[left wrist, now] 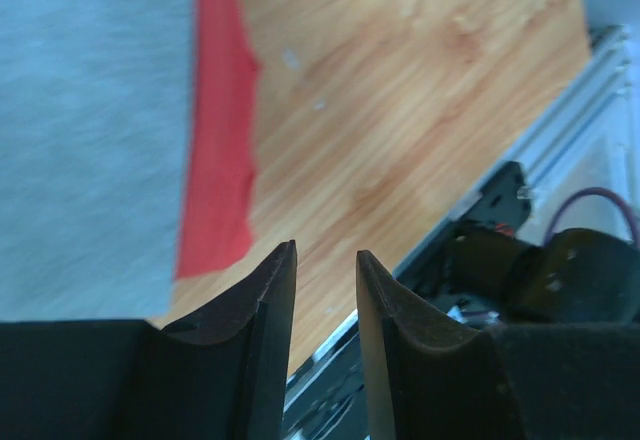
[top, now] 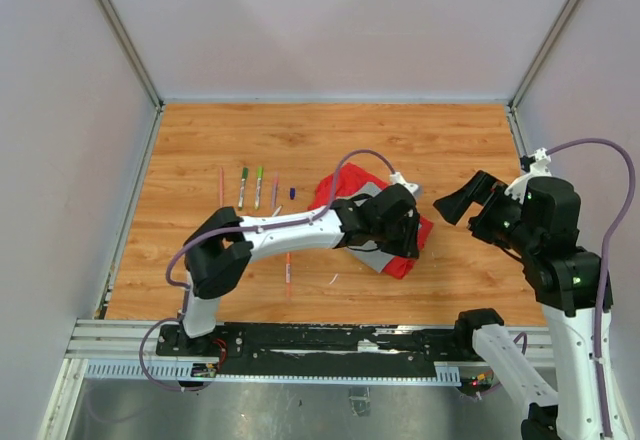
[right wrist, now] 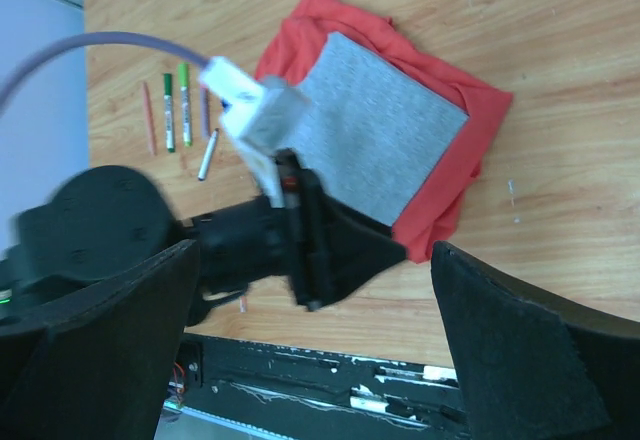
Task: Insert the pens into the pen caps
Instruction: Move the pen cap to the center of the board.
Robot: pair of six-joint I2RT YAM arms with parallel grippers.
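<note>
Several pens lie in a row at the table's left-middle: an orange one [top: 221,187], two green ones [top: 242,186], a purple one [top: 275,192]. A tiny blue pen cap [top: 292,192] lies beside them. Another pen [top: 288,265] lies alone nearer the front. The row also shows in the right wrist view [right wrist: 167,110]. My left gripper [top: 402,232] hovers over the near right edge of the cloth, its jaws a little apart and empty [left wrist: 326,252]. My right gripper [top: 455,205] hangs wide open and empty to the right of the cloth [right wrist: 315,245].
A red-and-grey cloth [top: 372,210] lies mid-table under the left arm, and shows in both wrist views [left wrist: 90,110] [right wrist: 390,130]. A black rail [top: 330,340] runs along the front edge. White walls enclose the table.
</note>
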